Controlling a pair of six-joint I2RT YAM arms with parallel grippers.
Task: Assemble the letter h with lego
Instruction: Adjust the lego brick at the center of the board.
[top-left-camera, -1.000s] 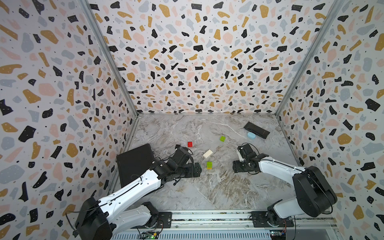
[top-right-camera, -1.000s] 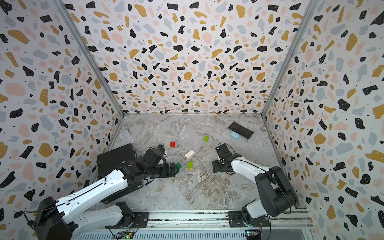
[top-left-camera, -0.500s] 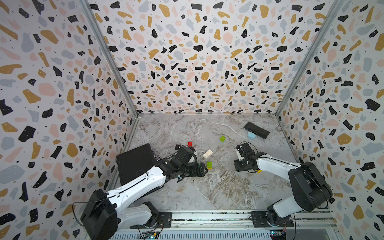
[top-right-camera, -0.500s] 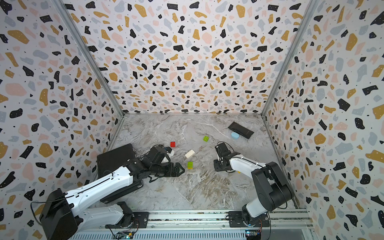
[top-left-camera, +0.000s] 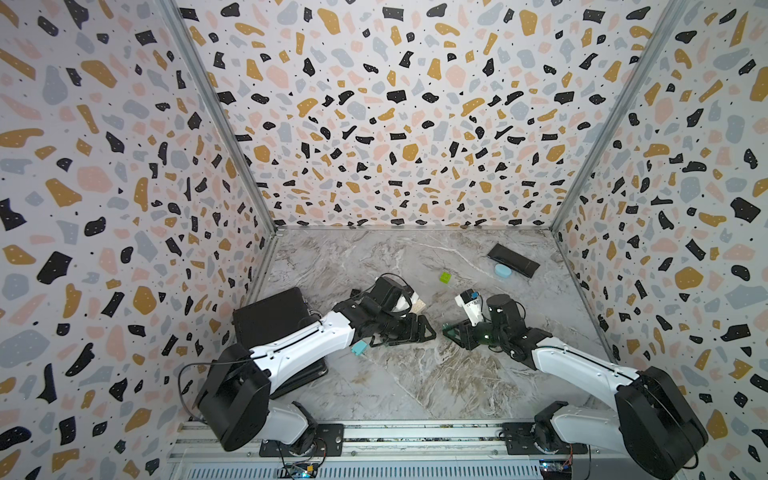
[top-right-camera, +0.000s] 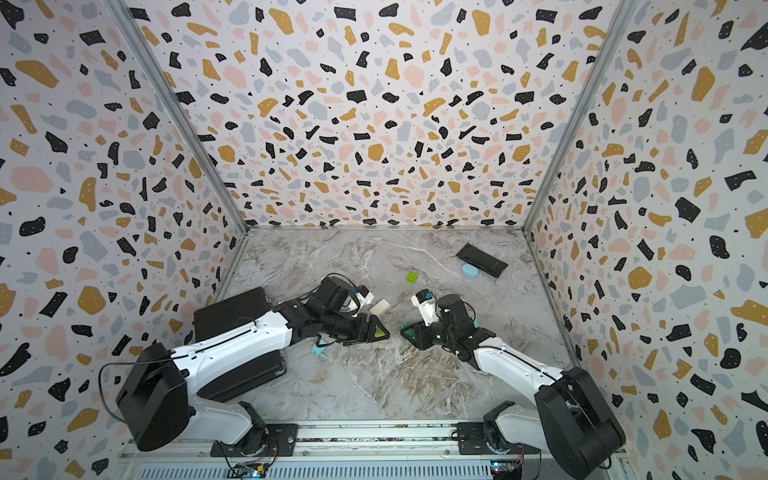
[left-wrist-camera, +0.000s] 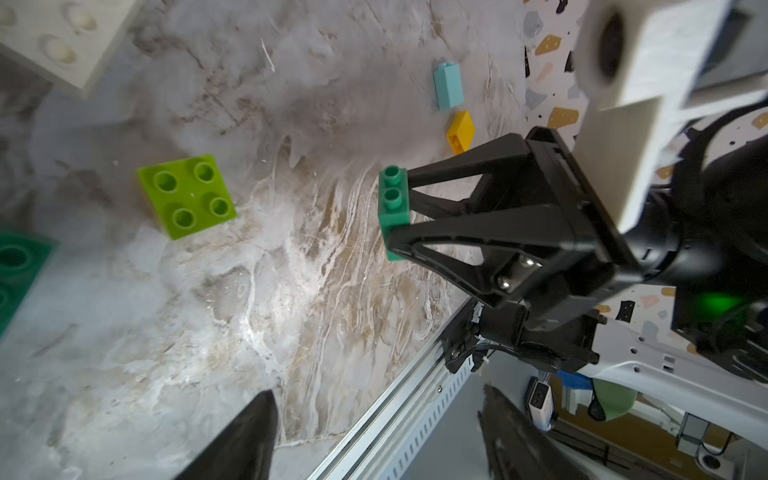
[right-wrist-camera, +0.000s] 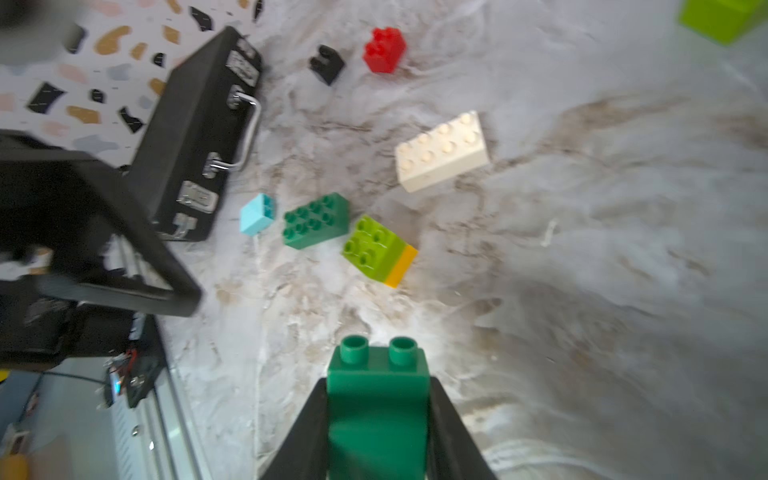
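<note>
- Marbled desk (top-left-camera: 415, 374), speckled walls around it.
- Right hand (right-wrist-camera: 378, 380) is clenched on a small dark green brick (right-wrist-camera: 376, 415), held above the desk with its studs pointing outward.
- Left hand (left-wrist-camera: 376, 397) faces it, spread and holding nothing.
- On the desk: lime brick (right-wrist-camera: 374, 245) just beside a long dark green brick (right-wrist-camera: 316, 220) and a light blue brick (right-wrist-camera: 257, 214). A white brick (right-wrist-camera: 442, 151) lies beyond them.

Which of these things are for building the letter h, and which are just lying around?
For the job: green brick in the right gripper; white brick; red brick; black brick; lime brick; yellow brick; light blue brick; long green brick.
Lying about: black case; flat black pouch; pale-blue oval.
</note>
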